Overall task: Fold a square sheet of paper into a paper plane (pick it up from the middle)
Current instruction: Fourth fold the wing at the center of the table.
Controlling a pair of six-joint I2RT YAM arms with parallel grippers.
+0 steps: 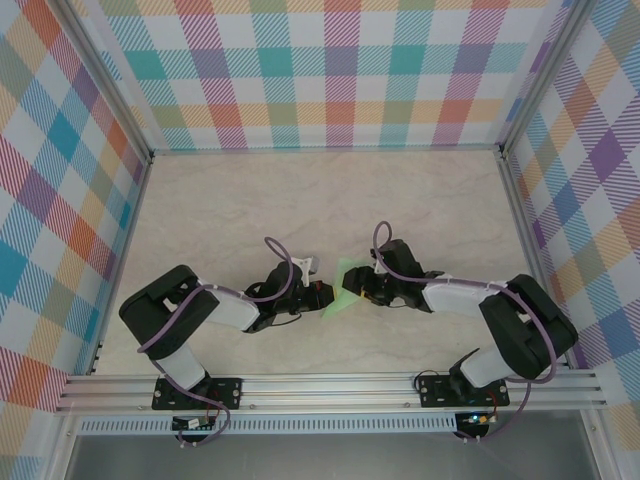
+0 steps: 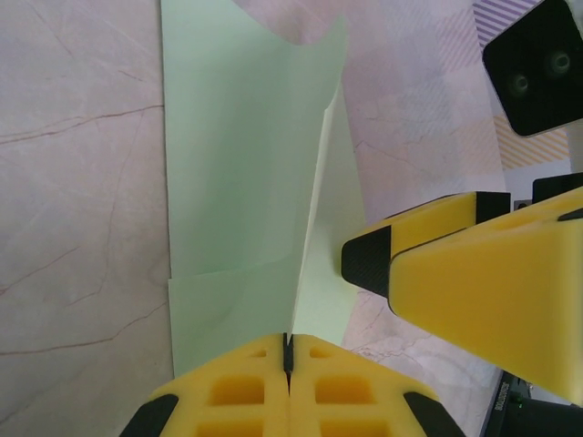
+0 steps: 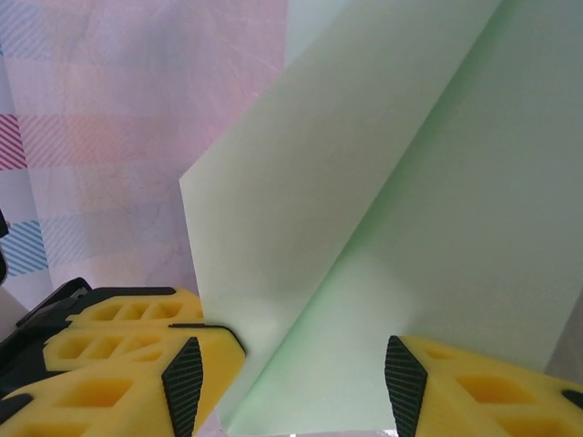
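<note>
Marble tabletop (image 1: 250,200): left tool (image 2: 288,350) pinched shut on the square sheet of paper (image 2: 246,164) (part-folded); right tool (image 3: 291,375) open astride it.

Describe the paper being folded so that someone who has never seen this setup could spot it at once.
On the pale marbled table, look a little nearer the front edge than the back, midway across. Pinched in the shut left claw, with the open right claw straddling it, is the sheet of paper, partly folded. It alone is pale mint green, plain and unmarked.
</note>
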